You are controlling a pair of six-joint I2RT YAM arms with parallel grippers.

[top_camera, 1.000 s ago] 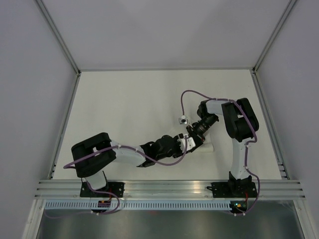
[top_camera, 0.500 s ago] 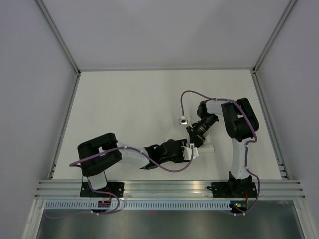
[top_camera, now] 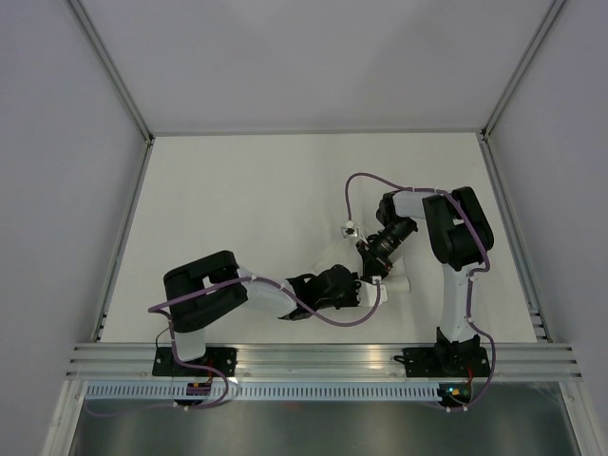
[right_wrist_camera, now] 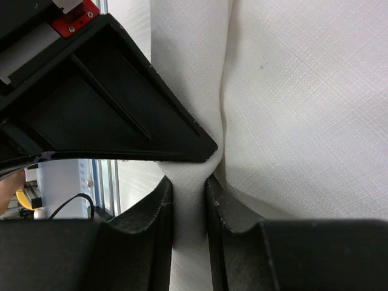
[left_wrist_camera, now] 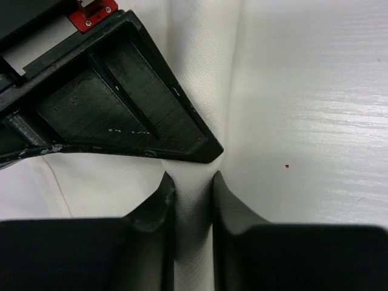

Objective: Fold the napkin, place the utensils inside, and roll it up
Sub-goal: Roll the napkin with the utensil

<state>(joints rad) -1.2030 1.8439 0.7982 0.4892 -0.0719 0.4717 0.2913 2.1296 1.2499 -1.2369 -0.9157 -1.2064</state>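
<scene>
From above, the arms cover most of the napkin (top_camera: pixel 397 282). Only a white end shows just right of the right gripper (top_camera: pixel 373 275), its outline faint against the pale tabletop (top_camera: pixel 237 209). The left gripper (top_camera: pixel 361 291), just beside the right gripper, is too small to read there. In both wrist views the pinched cloth ridge runs off the top and bottom edges.
</scene>
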